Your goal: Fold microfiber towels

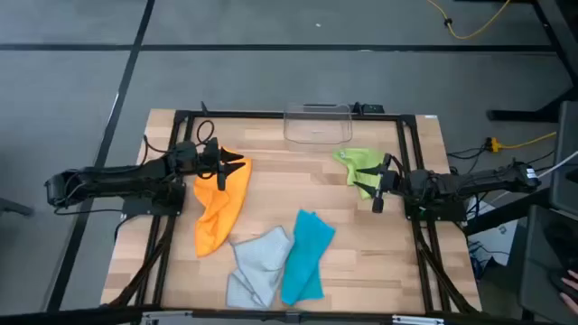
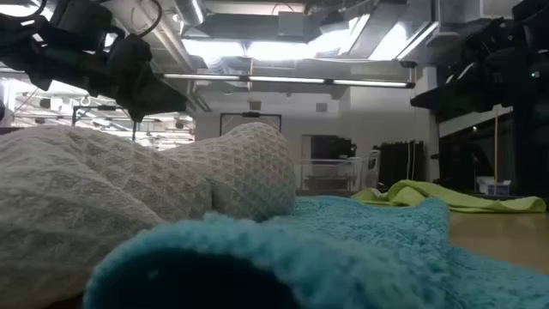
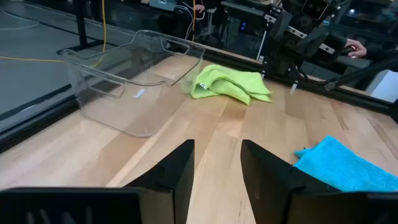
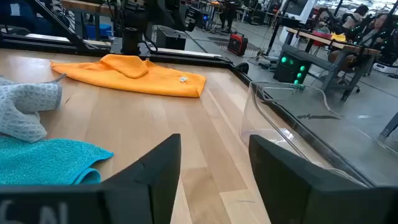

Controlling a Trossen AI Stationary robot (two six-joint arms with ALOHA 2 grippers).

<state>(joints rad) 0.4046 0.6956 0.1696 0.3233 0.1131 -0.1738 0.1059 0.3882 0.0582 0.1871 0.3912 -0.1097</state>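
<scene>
We found the left pincer point(image 1: 237, 165) empty, jaws apart, over the top end of the orange towel point(image 1: 219, 208), whose long axis ran down the bench point(image 1: 271, 135) toward the near edge. The right pincer point(image 1: 372, 188), also apart and empty, hung over the lime green towel point(image 1: 355, 163); the grey towel point(image 1: 257, 264) and teal towel point(image 1: 305, 255) lay between both arms.

**Four towels spread over my worktop, bin at the back**

I see the bin point(image 1: 318, 124) at the rear middle of the worktop point(image 1: 271, 171); one towel point(image 1: 359, 168) lies just right of it, under my right gripper point(image 1: 379, 185); another towel point(image 1: 221, 203) lies at the left, beneath my left gripper point(image 1: 226, 167); two more sit at the front middle, touching side by side, the left one point(image 1: 257, 264) partly under the right one point(image 1: 305, 257); both arms reach inward from opposite sides.
</scene>
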